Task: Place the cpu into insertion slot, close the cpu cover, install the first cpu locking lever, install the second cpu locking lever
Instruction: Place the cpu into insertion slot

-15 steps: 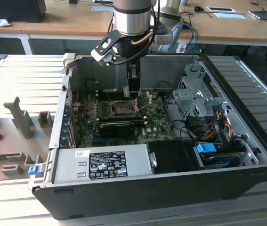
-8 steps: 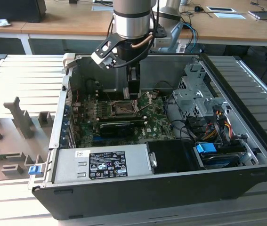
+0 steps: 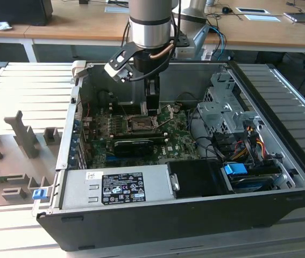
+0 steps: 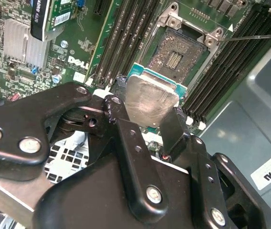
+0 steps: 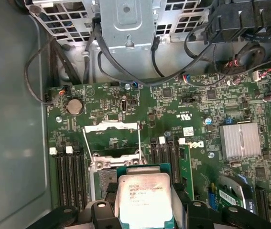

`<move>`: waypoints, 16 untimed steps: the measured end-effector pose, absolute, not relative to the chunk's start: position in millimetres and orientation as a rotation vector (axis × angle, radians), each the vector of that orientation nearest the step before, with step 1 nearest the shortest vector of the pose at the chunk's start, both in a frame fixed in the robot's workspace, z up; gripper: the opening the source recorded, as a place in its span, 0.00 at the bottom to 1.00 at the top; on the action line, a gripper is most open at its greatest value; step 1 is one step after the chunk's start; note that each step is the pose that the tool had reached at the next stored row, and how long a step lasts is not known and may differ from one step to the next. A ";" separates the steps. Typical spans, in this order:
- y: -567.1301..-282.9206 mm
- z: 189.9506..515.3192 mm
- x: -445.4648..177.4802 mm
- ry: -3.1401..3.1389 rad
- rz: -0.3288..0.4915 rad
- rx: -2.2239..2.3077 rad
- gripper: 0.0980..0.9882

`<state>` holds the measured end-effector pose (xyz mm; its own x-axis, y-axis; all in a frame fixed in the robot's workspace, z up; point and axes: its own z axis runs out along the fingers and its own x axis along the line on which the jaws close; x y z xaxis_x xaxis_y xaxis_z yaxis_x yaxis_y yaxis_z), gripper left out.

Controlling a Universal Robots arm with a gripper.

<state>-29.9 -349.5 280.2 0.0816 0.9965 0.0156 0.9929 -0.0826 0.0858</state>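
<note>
Here we go: the arm is down inside the open case, and the gripper hangs over the green board towards the back wall.

The fingers are clamped on the cpu, one on each of two opp. edges. Its silver top faces the camera in both wrist views.

The chip's in the air, not seated. In the second wrist view the slot lies just beyond the cpu and apart from it. Its contact field is bare and there's silvery rim at the corners. In the first wrist view the cpu overlaps the slot's nearer part, so it's close over the slot. Can't tell how high.

The cover is up and off the slot, on the side towards the drive cage. Two thin wire levers stand beside it, one per side.

Exterior view, clock-wise:
- The slot is at 7 o'clock from the gripper, just beside it.
- A long black card lies at 6 o'clock from the slot, near it.
- The drive cage is at 3 o'clock from the gripper, well apart.
- The PSU is at 6 o'clock, along the case's front wall.
- Outside the case at 9 o'clock, grey fixture blocks sit on the table.
</note>
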 end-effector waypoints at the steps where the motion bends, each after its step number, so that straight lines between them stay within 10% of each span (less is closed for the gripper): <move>1: -349.5 278.9 -30.0 2.091 0.108 2.271 0.48; 16: -347.6 262.8 -36.6 2.093 0.108 2.269 0.48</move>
<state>-36.6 -347.6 262.8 0.0801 0.9967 0.0157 0.9930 -0.0812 0.0860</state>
